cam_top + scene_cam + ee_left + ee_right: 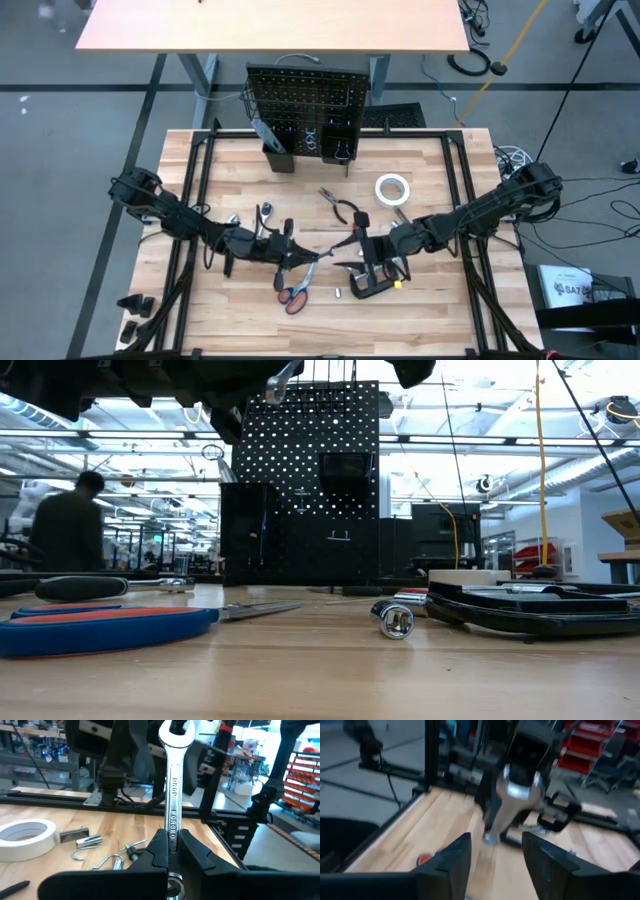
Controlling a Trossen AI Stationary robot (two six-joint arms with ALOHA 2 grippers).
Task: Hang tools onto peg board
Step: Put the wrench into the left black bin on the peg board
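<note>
A silver wrench (pixel 172 795) hangs above the middle of the table, and my left gripper (pixel 172 840) is shut on it. In the high view the wrench (pixel 330 246) spans the gap between my left gripper (pixel 300 255) and my right gripper (pixel 358 243). My right gripper (pixel 495 850) is open, with its fingers apart in front of the wrench's open-jaw end (pixel 175 732). The wrench shows blurred ahead of those fingers in the right wrist view. The black peg board (pixel 305 105) stands upright at the table's far edge. My left gripper pinches the wrench's shank (pixel 172 827) between its two fingers, toward the end away from the open jaw. The fingers come level from the table's left and lie along the wrench. The wrench sticks out ahead of them toward my right gripper, clear of the table.
On the table lie orange-handled scissors (pixel 293 292), a black C-clamp (pixel 365 285), pliers (pixel 342 207), a white tape roll (pixel 392 188) and a ratchet (pixel 262 215). Small metal hooks (pixel 95 852) lie near the tape. A person (pixel 70 520) stands in the room behind.
</note>
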